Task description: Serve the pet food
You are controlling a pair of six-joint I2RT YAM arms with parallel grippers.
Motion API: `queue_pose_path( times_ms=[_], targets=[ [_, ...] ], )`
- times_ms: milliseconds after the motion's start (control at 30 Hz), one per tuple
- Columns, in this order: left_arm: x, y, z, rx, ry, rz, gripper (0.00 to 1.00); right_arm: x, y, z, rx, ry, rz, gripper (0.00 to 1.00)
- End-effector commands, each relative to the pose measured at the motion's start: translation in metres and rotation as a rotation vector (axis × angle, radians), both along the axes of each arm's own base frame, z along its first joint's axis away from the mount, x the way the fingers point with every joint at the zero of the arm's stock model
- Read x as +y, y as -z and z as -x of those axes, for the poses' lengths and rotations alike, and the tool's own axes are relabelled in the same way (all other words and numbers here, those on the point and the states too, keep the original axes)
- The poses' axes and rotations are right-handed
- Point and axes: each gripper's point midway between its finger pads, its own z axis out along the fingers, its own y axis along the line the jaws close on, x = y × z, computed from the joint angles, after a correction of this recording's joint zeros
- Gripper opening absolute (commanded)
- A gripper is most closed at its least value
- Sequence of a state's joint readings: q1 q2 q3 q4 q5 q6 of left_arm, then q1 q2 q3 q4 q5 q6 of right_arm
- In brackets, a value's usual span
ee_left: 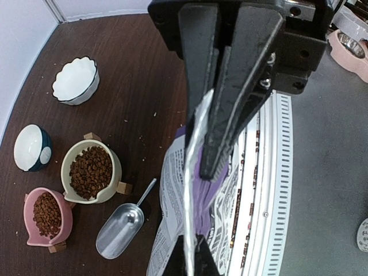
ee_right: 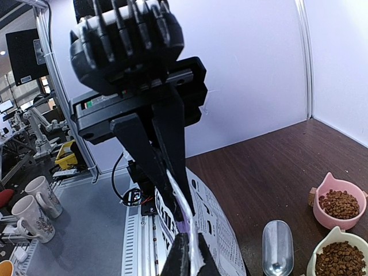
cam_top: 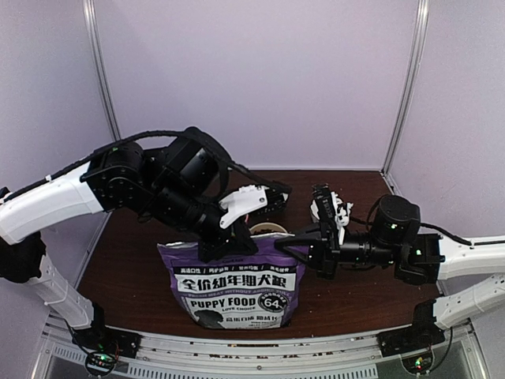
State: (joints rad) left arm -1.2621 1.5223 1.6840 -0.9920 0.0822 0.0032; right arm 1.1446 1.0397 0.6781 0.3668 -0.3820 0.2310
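Observation:
The purple-and-white "PUPPY FOOD" bag (cam_top: 237,288) stands upright at the table's front middle. My left gripper (cam_top: 229,245) is shut near the middle of the bag's sealed top edge, seen close in the left wrist view (ee_left: 204,155). My right gripper (cam_top: 293,246) is shut on the right end of that edge (ee_right: 190,244). The pet food (ee_left: 91,171) fills a cream bowl (ee_left: 112,158). More kibble (ee_left: 45,214) lies in a pink bowl (ee_left: 34,233). Both bowls of kibble also show in the right wrist view (ee_right: 339,202). The bag's inside is hidden.
A silver scoop (ee_left: 121,227) lies empty on the table behind the bag, next to the cream bowl. A white scalloped bowl (ee_left: 75,80) and a blue-and-white bowl (ee_left: 31,148), both empty, sit farther back right. Stray pellets dot the brown table (ee_left: 138,69).

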Motion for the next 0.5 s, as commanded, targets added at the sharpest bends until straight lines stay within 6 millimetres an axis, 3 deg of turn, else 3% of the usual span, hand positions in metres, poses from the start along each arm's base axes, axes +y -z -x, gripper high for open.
queue_pose_path(
  times_ms=[0,100,133,233,433,467],
  targets=[
    [0.0331,0.0131,-0.0150,-0.039,-0.073,-0.111,0.03,-0.0111,-0.0228,-0.0011,-0.042,0.023,-0.067,0.00],
    [0.0346,0.0134,-0.0159,-0.043,-0.078,-0.115,0.14,-0.0117,-0.0227,-0.0010,-0.042,0.024,-0.066,0.00],
    [0.0351,0.0129,-0.0160,-0.044,-0.079,-0.114,0.14,-0.0117,-0.0223,-0.0010,-0.041,0.025,-0.064,0.00],
    [0.0360,0.0123,-0.0158,-0.044,-0.078,-0.113,0.00,-0.0117,-0.0219,-0.0013,-0.042,0.025,-0.063,0.00],
    [0.0384,0.0116,-0.0180,-0.054,-0.086,-0.115,0.00,-0.0119,-0.0222,-0.0013,-0.042,0.026,-0.063,0.00],
    [0.0390,0.0114,-0.0193,-0.057,-0.092,-0.117,0.05,-0.0119,-0.0220,-0.0011,-0.042,0.026,-0.062,0.00]
  ],
)
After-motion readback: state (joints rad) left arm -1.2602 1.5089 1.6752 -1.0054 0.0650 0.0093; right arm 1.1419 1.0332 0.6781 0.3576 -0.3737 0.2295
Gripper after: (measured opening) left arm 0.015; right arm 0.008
